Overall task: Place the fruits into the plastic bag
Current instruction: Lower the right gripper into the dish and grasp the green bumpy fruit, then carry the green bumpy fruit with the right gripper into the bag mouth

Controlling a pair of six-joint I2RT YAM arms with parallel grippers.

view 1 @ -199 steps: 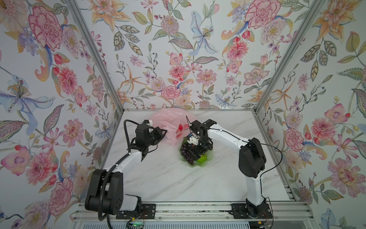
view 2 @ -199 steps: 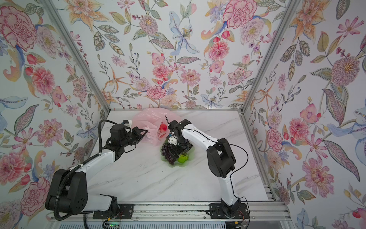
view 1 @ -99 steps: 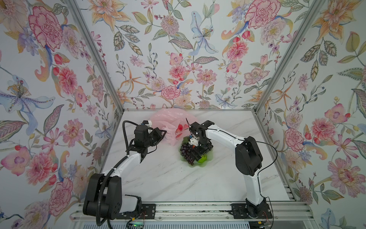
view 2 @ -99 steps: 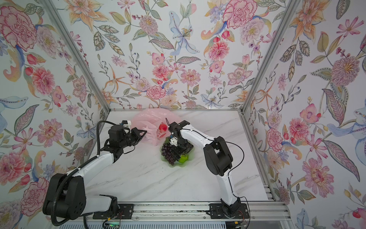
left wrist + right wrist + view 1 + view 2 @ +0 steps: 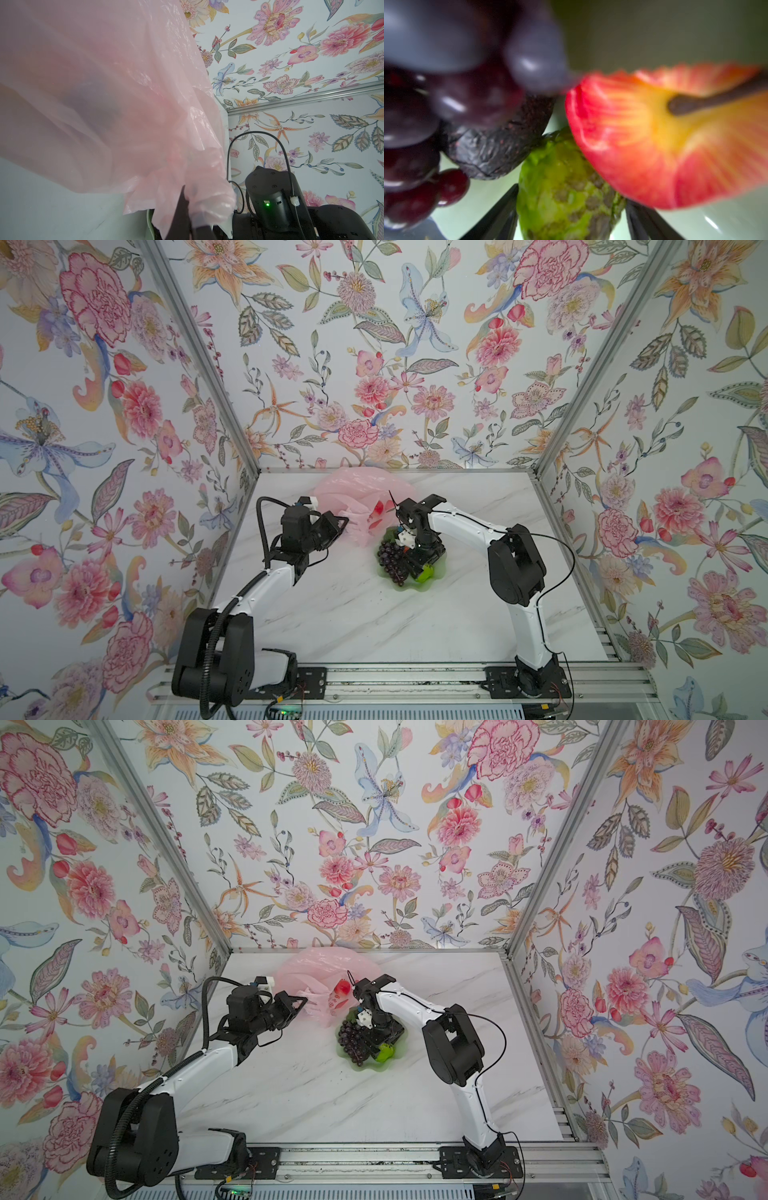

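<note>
The fruits (image 5: 390, 558) lie in a dish (image 5: 415, 589) before the plastic bag (image 5: 357, 489).

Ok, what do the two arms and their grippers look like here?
The left arm and right arm match: white link shells, bulky black joint housings. The left has a corrugated black conduit and a looping black cable; the right trails a thin black wire. The left gripper and right gripper are black with slim dark fingers.
</note>
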